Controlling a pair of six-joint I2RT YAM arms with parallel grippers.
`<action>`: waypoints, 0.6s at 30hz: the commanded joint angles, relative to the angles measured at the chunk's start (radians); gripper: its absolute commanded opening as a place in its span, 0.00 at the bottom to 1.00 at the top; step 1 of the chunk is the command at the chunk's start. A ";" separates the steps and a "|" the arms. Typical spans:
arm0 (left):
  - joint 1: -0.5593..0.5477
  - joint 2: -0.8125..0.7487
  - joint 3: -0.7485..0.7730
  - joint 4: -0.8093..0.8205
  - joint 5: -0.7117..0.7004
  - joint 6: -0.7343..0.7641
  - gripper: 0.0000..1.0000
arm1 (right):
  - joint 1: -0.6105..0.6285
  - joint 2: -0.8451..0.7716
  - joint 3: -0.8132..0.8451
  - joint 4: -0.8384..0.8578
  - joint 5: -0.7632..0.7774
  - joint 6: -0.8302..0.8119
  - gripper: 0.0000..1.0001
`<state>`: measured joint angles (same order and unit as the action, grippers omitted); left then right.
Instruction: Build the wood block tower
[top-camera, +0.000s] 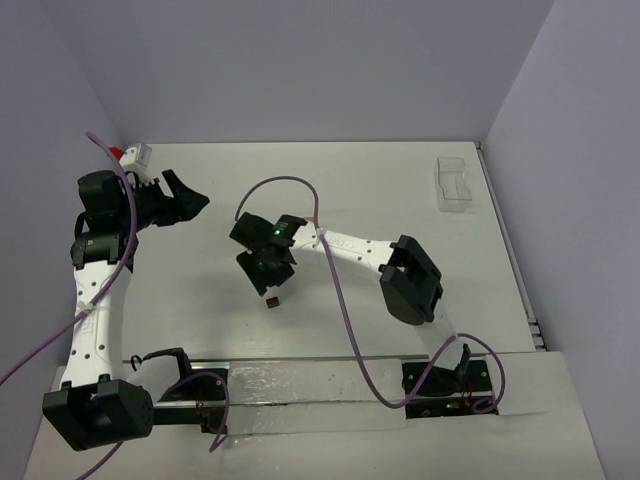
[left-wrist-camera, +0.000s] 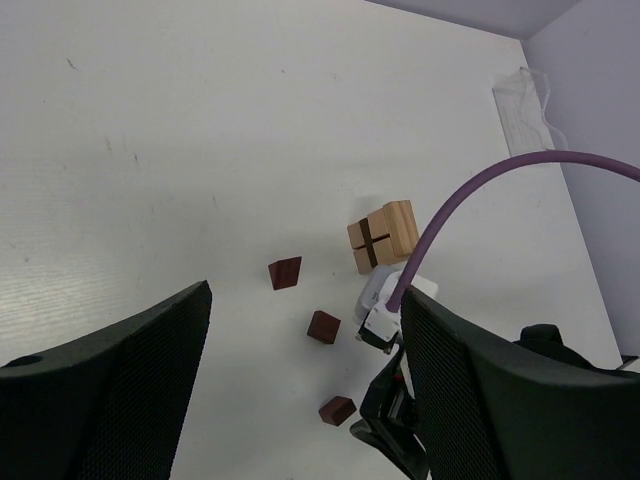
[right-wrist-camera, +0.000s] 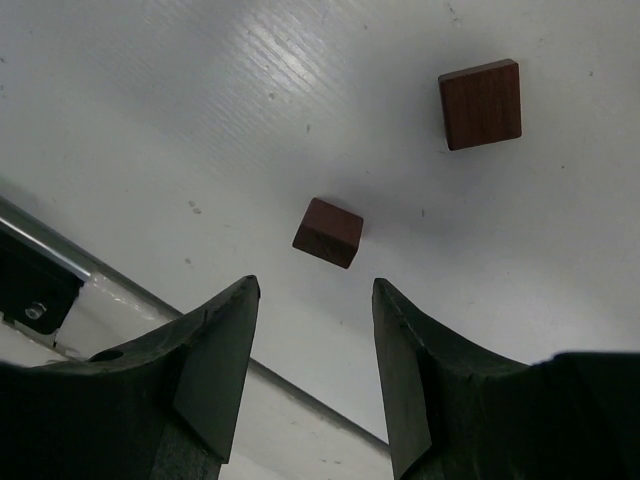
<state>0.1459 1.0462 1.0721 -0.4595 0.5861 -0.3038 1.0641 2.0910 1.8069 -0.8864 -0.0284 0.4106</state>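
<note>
Both grippers hover empty over the surface (top-camera: 400, 200)
Jaws spread on the left gripper (left-wrist-camera: 305, 295) and right gripper (right-wrist-camera: 315, 290); three brown cubes (left-wrist-camera: 323, 326) lie scattered beside the tan cluster (left-wrist-camera: 383, 237)

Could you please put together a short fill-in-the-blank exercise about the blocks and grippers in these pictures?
1. The left wrist view shows ___ dark brown cubes lying loose on the table.
2. The cubes bunched together are ___ in colour.
3. The right gripper, just short of a dark cube, has its jaws ___ and empty.
Missing words: three; tan; open.
</note>
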 joint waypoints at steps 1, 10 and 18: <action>0.007 -0.011 0.009 0.021 -0.011 0.000 0.83 | -0.003 0.049 0.020 -0.016 -0.001 0.025 0.57; 0.007 -0.011 0.014 0.021 -0.008 0.002 0.84 | -0.018 0.121 0.051 -0.029 -0.026 0.029 0.57; 0.007 -0.007 0.008 0.027 -0.005 0.003 0.84 | -0.036 0.131 0.053 -0.027 -0.061 0.026 0.54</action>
<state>0.1459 1.0462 1.0721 -0.4599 0.5800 -0.3031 1.0403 2.2223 1.8086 -0.9058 -0.0705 0.4267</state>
